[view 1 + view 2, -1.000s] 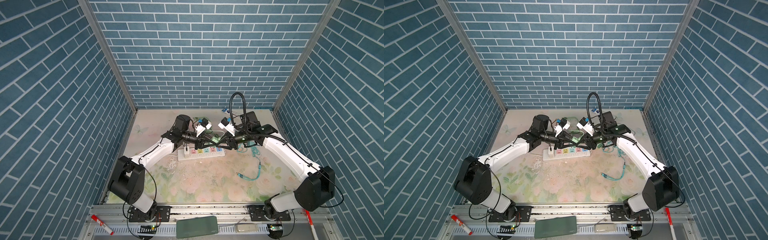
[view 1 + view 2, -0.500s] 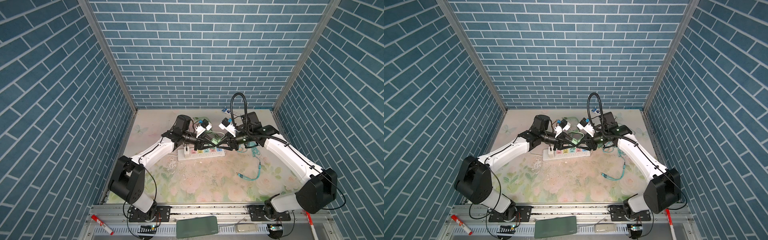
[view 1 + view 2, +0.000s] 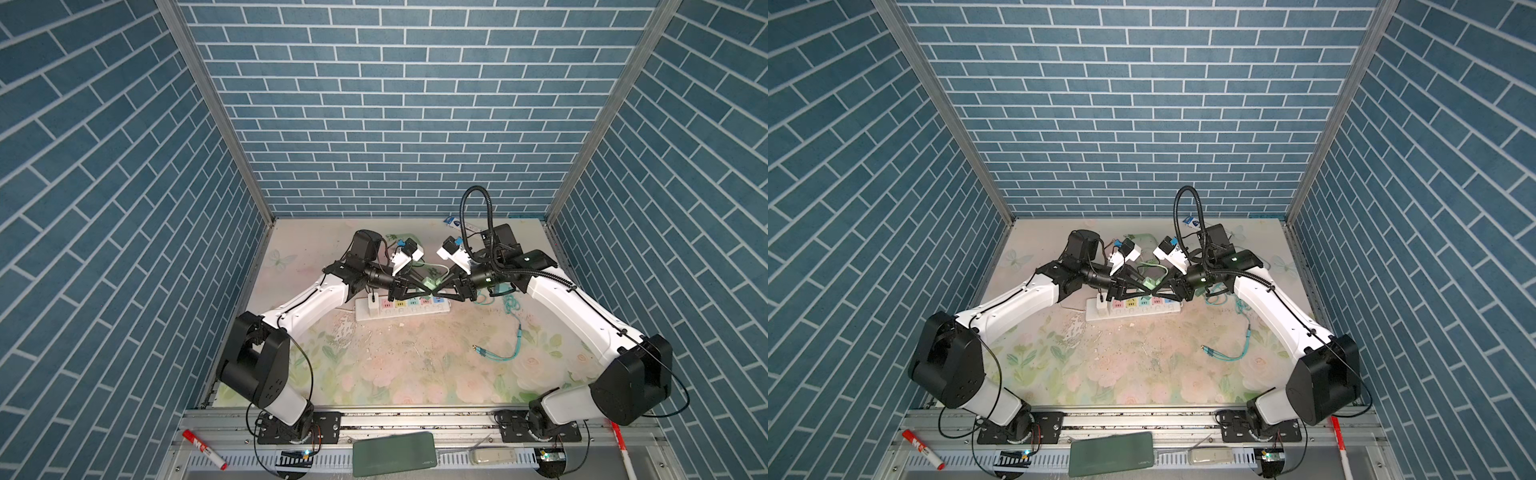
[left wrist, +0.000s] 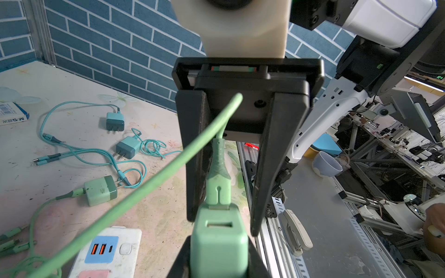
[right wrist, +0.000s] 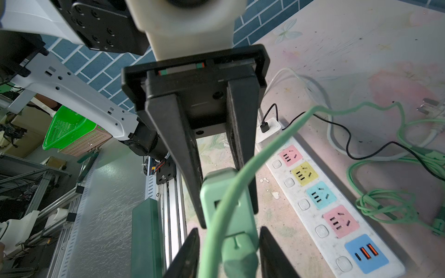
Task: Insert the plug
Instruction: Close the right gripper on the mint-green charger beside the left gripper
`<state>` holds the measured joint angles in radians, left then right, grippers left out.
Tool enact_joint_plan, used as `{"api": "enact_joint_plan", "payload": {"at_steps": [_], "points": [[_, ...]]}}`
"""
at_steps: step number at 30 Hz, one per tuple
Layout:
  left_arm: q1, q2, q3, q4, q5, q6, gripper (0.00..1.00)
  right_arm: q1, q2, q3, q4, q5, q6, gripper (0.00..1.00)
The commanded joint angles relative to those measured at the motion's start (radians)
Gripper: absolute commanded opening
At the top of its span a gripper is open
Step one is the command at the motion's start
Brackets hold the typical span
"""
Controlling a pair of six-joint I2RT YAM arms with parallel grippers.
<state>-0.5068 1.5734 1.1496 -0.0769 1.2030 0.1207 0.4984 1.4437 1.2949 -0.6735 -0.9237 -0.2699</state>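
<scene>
Left gripper (image 4: pixel 224 225) is clamped tight on the green charger block (image 4: pixel 218 183), gripping its flat sides. The right gripper (image 5: pixel 228 219) is part open round the green charger block (image 4: pixel 219 243), and the two meet nose to nose in the air. From the left wrist view I see the plug's tip at the block's end face, with a thin grey strip showing at the joint. I judge it entered but perhaps not fully home; I cannot tell for certain. To finish well I would brace the block with the left arm and press the plug straight along its own length with the right. There should be no twist or sag, and I would push until that strip disappears. The green cable (image 4: pixel 144 190) loops back across the left gripper, so I would watch that it does not drag the plug sideways. Just below the pair lies the white power strip (image 5: pixel 320 199) on the floral table (image 3: pixel 415 374), and I want clearance from it. Farther back, teal chargers (image 4: pixel 115 121) lie well apart from the work.
</scene>
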Motion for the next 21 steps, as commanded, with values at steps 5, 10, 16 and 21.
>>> {"api": "enact_joint_plan", "payload": {"at_steps": [5, 10, 16, 21], "points": [[0.003, 0.005, 0.039, -0.014, 0.031, 0.007, 0.09, 0.002, 0.006, 0.034, 0.0, -0.038, -0.079, 0.4], [0.004, 0.005, 0.045, -0.043, 0.028, 0.023, 0.09, 0.002, 0.001, 0.034, 0.008, -0.034, -0.082, 0.38], [0.003, 0.004, 0.047, -0.064, 0.026, 0.031, 0.09, 0.002, 0.009, 0.052, 0.011, -0.033, -0.088, 0.35], [0.002, 0.005, 0.048, -0.061, 0.026, 0.027, 0.09, 0.002, 0.024, 0.062, 0.006, -0.048, -0.094, 0.34]]}}
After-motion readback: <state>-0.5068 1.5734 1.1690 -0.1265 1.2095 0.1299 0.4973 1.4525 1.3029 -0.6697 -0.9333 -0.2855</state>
